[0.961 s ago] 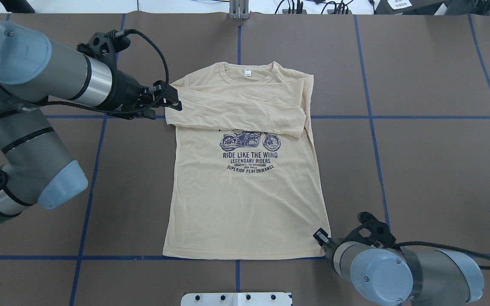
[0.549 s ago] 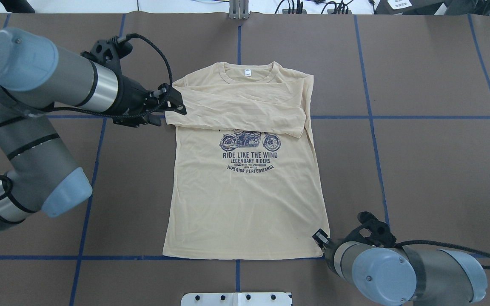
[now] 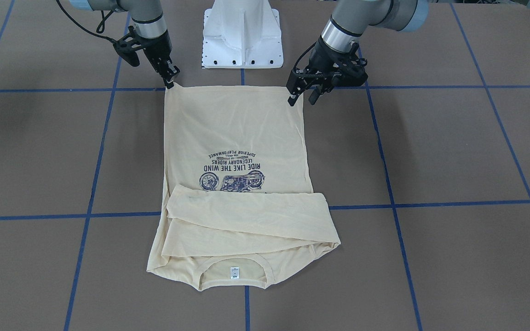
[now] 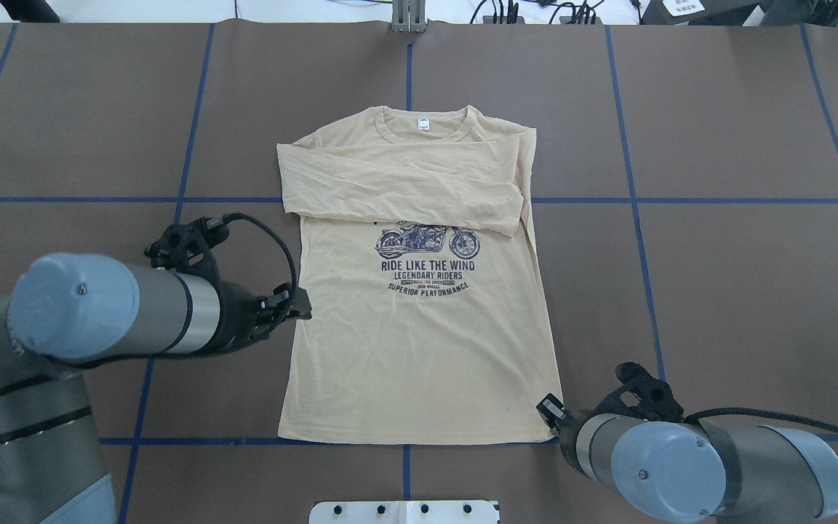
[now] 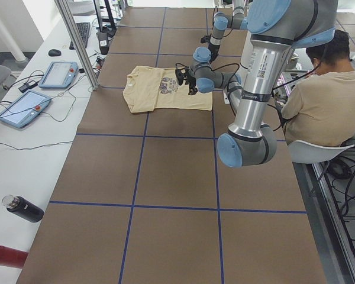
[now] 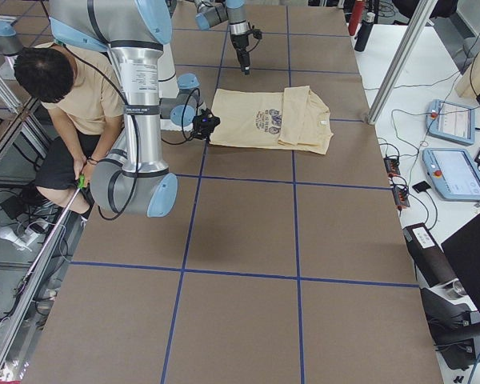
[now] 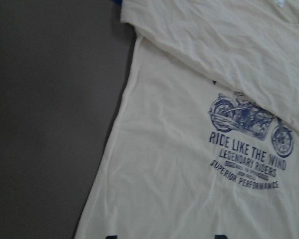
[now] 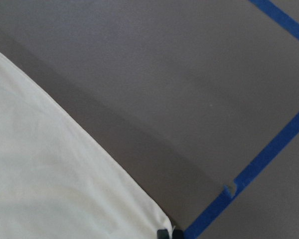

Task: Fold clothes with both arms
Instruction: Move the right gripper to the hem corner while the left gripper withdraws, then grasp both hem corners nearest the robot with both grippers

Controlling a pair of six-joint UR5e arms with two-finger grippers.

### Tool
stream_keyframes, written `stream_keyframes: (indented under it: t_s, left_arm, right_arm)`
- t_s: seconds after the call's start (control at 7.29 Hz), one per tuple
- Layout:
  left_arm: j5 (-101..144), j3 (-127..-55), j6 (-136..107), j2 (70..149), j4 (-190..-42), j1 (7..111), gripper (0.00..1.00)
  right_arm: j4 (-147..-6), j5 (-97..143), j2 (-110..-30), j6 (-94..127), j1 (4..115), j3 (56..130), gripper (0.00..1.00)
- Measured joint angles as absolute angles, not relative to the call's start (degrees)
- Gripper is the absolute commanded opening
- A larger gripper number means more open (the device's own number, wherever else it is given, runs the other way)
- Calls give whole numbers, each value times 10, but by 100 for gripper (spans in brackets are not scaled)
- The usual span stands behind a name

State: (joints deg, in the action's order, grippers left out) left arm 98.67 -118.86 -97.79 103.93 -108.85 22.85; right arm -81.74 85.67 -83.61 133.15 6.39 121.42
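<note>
Left gripper [image 3: 301, 99] hangs empty with its fingers spread wide, raised beside the left edge of the pale cream-yellow long-sleeved T-shirt of thin fabric [image 4: 419, 349]. The shirt lies flat, print up, on the brown table [image 4: 717, 291], with both sleeves [image 4: 397, 185] folded across its chest. Right gripper [image 3: 171, 82] is narrowed at the opposite hem corner and seems to pinch it. If the left one bites short or catches only one layer, the hem would likely lift skewed and the sleeves slide loose.
</note>
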Motion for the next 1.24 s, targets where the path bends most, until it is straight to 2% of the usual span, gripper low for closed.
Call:
stream_keyframes:
  t_s: [0.41,0.82,1.24]
  left_arm:
    - [943,-1186,-1047,1005,-1072,134,68]
    - [939,-1152,-1069,1015,-1071,121,55]
    - [940,-1140,-1072,1026,-1071,119,53]
  right_arm:
    - [-817,857,-837,1331,68,1222,0]
    - [-817,858,-837,1331,70,1226,0]
    - [-817,857,-836,1331,71,1227,0]
